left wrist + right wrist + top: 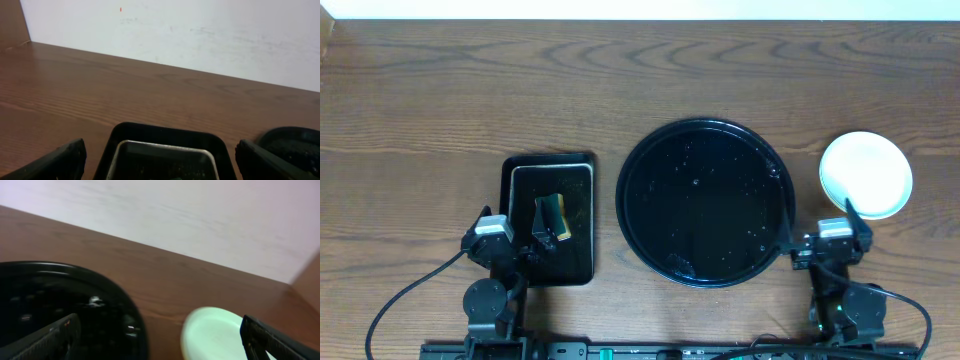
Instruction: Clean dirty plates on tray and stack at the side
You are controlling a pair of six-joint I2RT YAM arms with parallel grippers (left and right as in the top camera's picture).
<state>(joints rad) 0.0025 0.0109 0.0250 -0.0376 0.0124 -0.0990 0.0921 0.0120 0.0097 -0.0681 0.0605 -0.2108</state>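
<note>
At the lower left of the overhead view sits a small rectangular tray with the sponge lying in it. The left gripper hangs well above the table, over the left side of that tray. Its two fingers stand wide apart at the bottom corners of the left wrist view, and nothing is clamped between them.

In the middle of the frame the round black tray holds no plate at all, only scattered specks and droplets on its gloss. To the right, the plates rest together on the bare wooden tabletop, just beside the tray's rim and clear of it. How many are in the pile cannot be counted from above, though the top one shows pale and without any smear.

Below them, the right gripper is likewise spread, its fingers at the bottom corners of the right wrist view and gripping nothing.

Judging from this, the work looks essentially finished, with the tray emptied and the plates stacked at the side. At most the arms have to draw back.

No brand, label or readable writing shows anywhere.
</note>
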